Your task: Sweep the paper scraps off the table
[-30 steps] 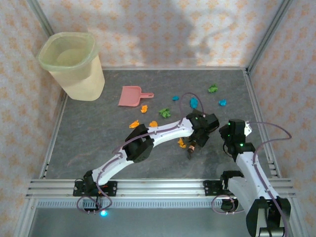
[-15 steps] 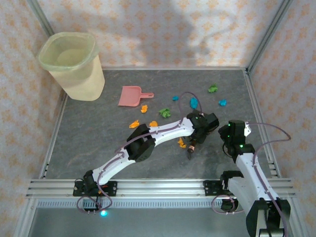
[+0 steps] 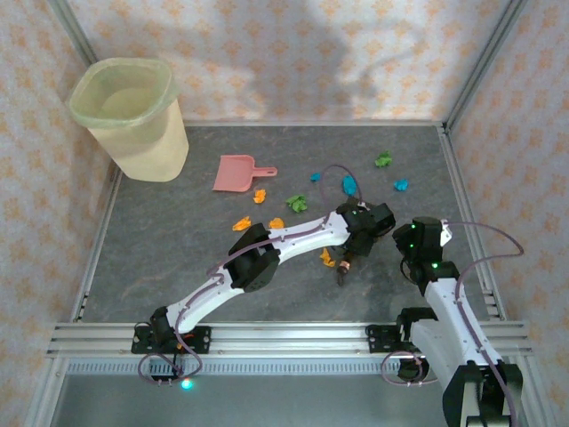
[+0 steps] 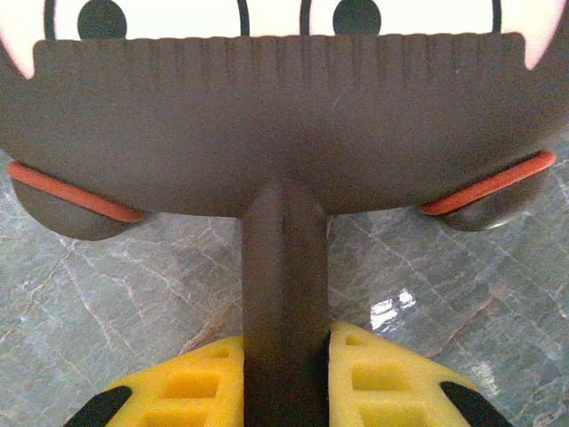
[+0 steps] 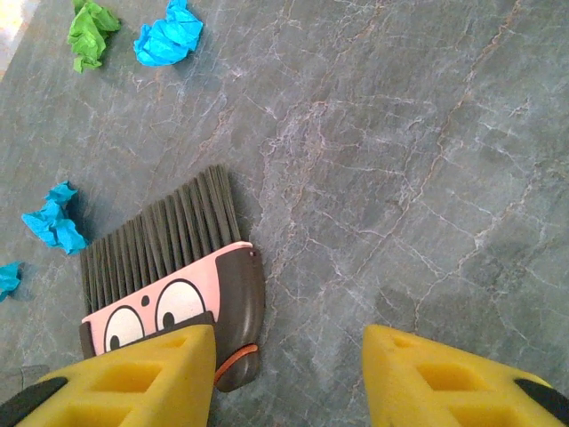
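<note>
My left gripper (image 4: 284, 356) is shut on the dark handle of a small brush (image 4: 284, 124), its yellow fingers (image 4: 187, 387) pressed against both sides. In the right wrist view the brush (image 5: 178, 285) shows a pink face with cartoon eyes and grey bristles resting on the table (image 5: 400, 160). Just right of the brush head, my right gripper (image 5: 289, 356) stands open over bare table. Paper scraps lie scattered: green (image 3: 384, 159), blue (image 3: 402, 185), teal (image 3: 349, 185), orange (image 3: 241, 223) and one orange wad (image 3: 328, 259) beside the left gripper (image 3: 345, 265).
A pink dustpan (image 3: 236, 173) lies at the back middle of the table (image 3: 160, 240). A pale yellow bin (image 3: 133, 116) stands in the back left corner. Aluminium rails (image 3: 267, 338) run along the near edge, and patterned walls close in the sides.
The left gripper's fingers have closed onto the brush handle. Both arms have stayed almost where they were.
</note>
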